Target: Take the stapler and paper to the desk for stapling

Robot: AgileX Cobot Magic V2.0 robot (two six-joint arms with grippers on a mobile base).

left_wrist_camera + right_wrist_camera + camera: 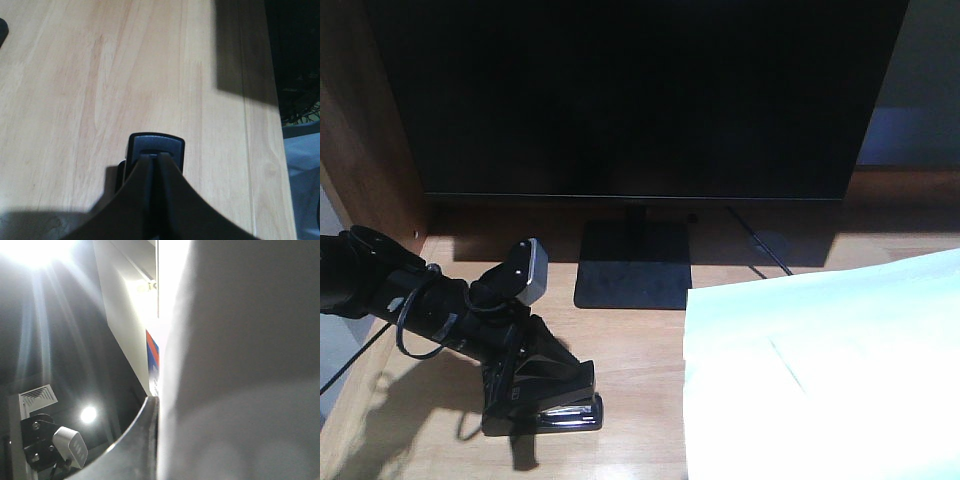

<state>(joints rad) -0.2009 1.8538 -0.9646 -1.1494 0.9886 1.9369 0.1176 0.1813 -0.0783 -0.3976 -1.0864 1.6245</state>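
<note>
Although a wide black flat monitor on a square foot takes up its back, the light natural-wood plank bench has the stapler in front of it, with the paper held up above the wood. The plain white rectangular sheet of paper hangs above the bench's front right part, its far left corner showing just beside that foot. In the right wrist view the paper presses against one dark curved finger of the right pincer and hides the other, as that pincer is clamped on it. The black left arm reaches in low from the left. The left pincer is closed tight on the small black plastic stapler, which is at the bench's front left, apart from the paper, metal underside down. Whether its base touches the wood is unclear.

The step in hand looks like shifting the paper with the right pincer while the left holds the stapler still. The stapler would go best kept steady, the left fingers staying closed so it neither tips nor skids. Its mouth should end up facing the paper's near edge, close enough for the sheet to slide in.
</note>
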